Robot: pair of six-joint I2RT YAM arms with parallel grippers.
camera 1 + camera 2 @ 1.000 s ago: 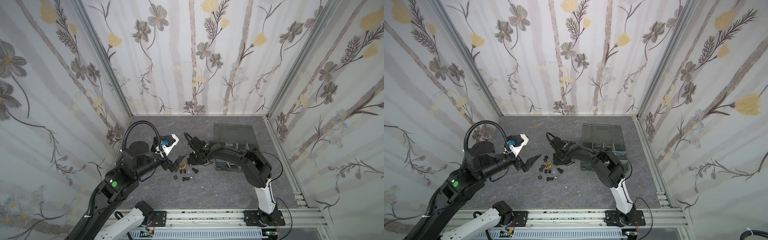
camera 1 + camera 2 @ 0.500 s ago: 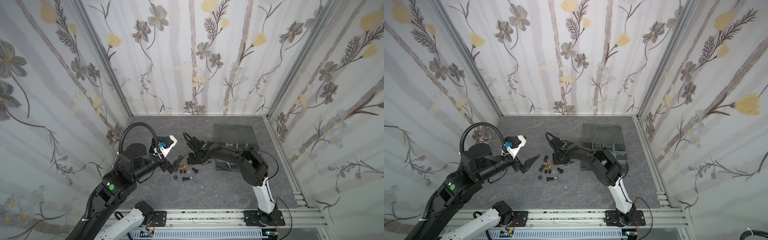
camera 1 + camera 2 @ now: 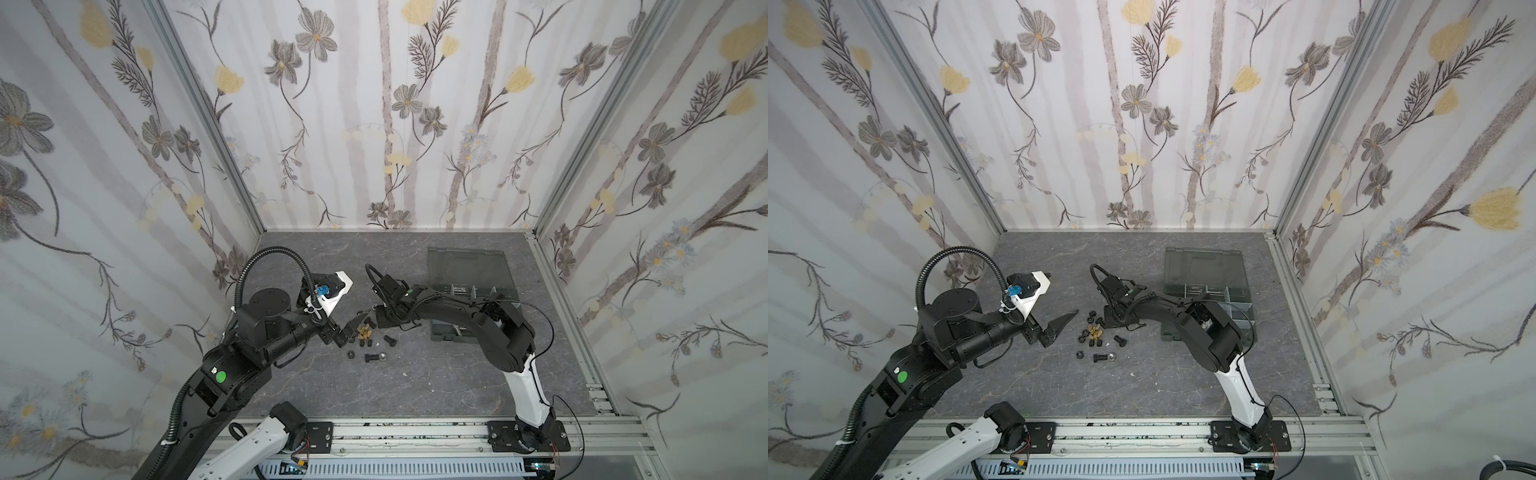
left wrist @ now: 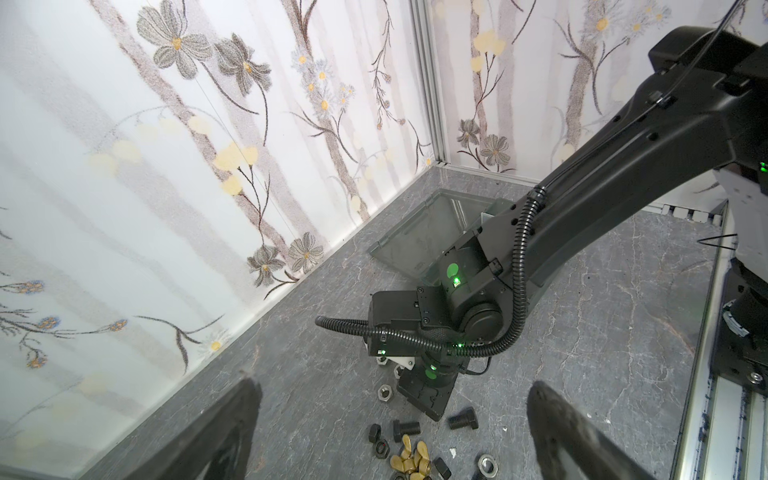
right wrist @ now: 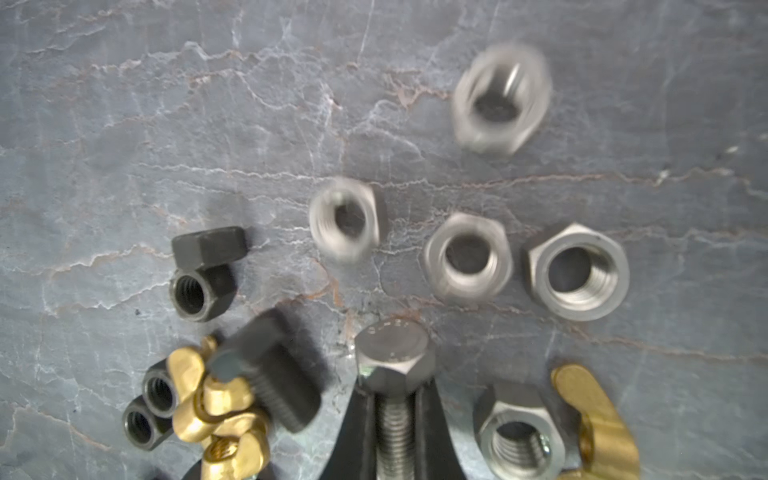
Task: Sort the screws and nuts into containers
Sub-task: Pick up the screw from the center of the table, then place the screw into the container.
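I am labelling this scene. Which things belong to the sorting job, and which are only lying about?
Job:
- silver screw in the right fingers
- black screws
- silver nuts
- black nuts
- brass wing nuts
- organizer box

Lying about:
- white speck
- aluminium rail

The right hand (image 5: 395,411) was closed on a silver screw (image 5: 394,361). Its two dark fingers (image 5: 357,436) pressed against the threaded shank, and the hex head stood clear beyond the tips. Five silver nuts (image 5: 577,270) lay loose on the grey veined bench (image 5: 166,124), two of them blurred. A black screw (image 5: 270,378) rested against a cluster of brass wing nuts (image 5: 216,411), with four black nuts (image 5: 199,291) close by.
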